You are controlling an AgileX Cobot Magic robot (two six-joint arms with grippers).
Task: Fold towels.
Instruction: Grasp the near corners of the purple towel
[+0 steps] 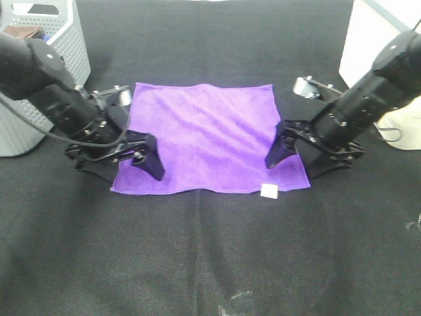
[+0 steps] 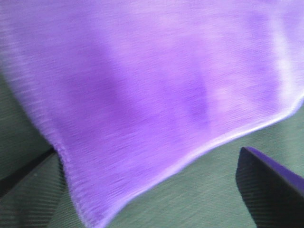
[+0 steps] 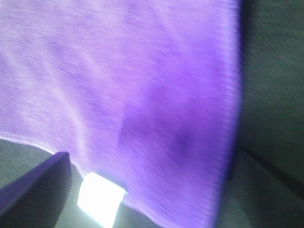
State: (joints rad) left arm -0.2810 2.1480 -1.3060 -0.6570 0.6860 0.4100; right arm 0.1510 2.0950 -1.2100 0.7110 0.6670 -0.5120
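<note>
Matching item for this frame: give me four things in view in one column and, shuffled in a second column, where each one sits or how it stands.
Things:
1. purple square microfibre towel
2. small white tag
3. grey perforated plastic basket
4. right end effector

Places and states:
A. far left of the black table
B. at the towel's right edge, jaws open
C. at the towel's near right corner
D. spread flat in the middle of the table

Pairs: 1-D, 2-C, 3-A, 4-B
</note>
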